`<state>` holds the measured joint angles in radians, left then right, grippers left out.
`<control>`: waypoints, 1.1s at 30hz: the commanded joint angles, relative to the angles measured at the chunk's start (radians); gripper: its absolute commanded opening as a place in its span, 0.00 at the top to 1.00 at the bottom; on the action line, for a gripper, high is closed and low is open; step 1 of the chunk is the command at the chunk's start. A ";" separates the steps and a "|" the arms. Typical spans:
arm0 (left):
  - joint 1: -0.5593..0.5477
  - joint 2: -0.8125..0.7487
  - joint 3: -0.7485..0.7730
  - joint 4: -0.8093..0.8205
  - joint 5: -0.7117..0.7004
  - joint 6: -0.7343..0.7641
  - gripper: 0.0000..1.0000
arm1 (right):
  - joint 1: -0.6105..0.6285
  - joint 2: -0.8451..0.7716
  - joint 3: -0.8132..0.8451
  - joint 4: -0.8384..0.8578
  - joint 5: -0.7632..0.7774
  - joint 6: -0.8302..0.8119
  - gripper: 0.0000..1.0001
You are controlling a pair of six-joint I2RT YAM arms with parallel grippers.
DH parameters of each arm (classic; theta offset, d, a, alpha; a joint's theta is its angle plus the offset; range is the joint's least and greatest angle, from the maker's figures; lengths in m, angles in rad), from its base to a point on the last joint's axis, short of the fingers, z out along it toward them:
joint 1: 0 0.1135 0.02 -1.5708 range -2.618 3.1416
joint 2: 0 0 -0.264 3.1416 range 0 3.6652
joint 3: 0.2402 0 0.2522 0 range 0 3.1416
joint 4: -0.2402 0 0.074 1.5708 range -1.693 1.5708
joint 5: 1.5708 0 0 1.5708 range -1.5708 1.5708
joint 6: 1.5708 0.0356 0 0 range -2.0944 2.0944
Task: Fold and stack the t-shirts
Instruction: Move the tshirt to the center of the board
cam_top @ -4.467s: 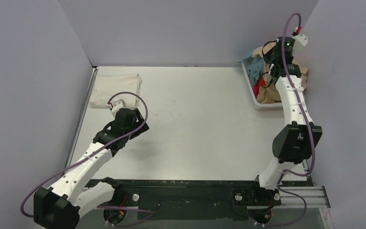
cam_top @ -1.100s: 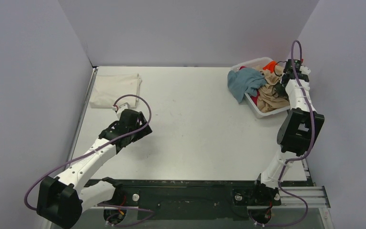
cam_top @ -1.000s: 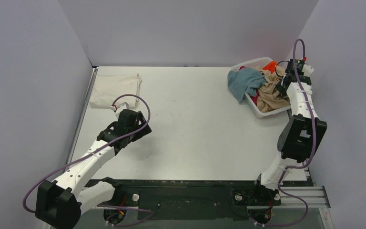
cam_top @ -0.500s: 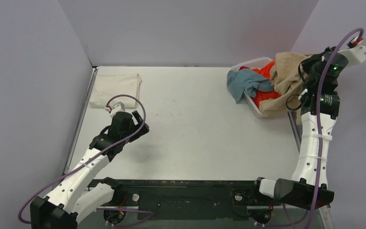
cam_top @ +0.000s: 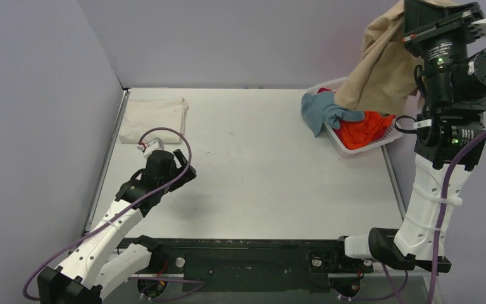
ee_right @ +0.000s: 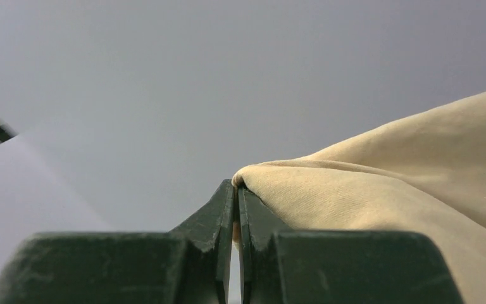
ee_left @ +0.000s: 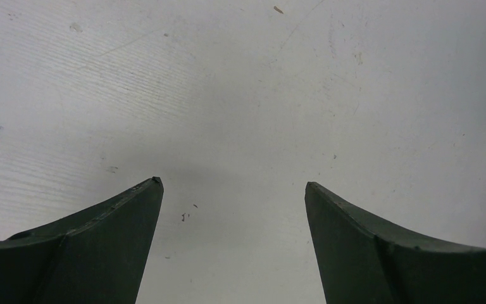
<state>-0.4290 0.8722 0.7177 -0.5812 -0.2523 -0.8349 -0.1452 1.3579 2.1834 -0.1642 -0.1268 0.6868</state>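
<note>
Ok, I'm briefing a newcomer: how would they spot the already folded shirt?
Look to the far left corner of the table. The cream-white t-shirt lies there, away from the basket at far right. It alone is a folded rectangle; the tan t-shirt hangs from the right gripper.

The left arm (cam_top: 111, 221) and right arm (cam_top: 431, 190) are white with black joints. A purple cable (cam_top: 166, 130) runs along each. Green lights (cam_top: 441, 61) glow on the right one. The jaws are dark.
</note>
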 commanded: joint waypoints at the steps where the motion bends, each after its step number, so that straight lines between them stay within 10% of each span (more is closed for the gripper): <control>1: 0.004 -0.008 0.087 -0.085 -0.024 -0.028 0.07 | 0.212 0.016 0.032 0.031 -0.177 0.068 1.00; 11: 0.006 -0.028 0.212 -0.426 -0.227 -0.168 0.07 | 0.666 0.085 -0.025 -0.187 -0.160 -0.040 1.00; 18: 0.006 -0.113 0.160 -0.480 -0.217 -0.197 0.06 | 0.613 -0.157 -0.809 -0.190 0.262 -0.081 1.00; 25: 0.007 -0.141 0.095 -0.485 -0.193 -0.197 0.06 | 0.474 -0.303 -1.140 -0.322 0.480 -0.073 0.21; 33: 0.007 -0.069 0.000 -0.199 0.041 -0.103 0.06 | 0.782 -0.366 -1.325 -0.261 0.270 -0.100 0.06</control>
<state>-0.4278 0.7601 0.7433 -0.9775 -0.3481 -0.9989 0.4667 0.9779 0.9642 -0.4625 0.2310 0.5961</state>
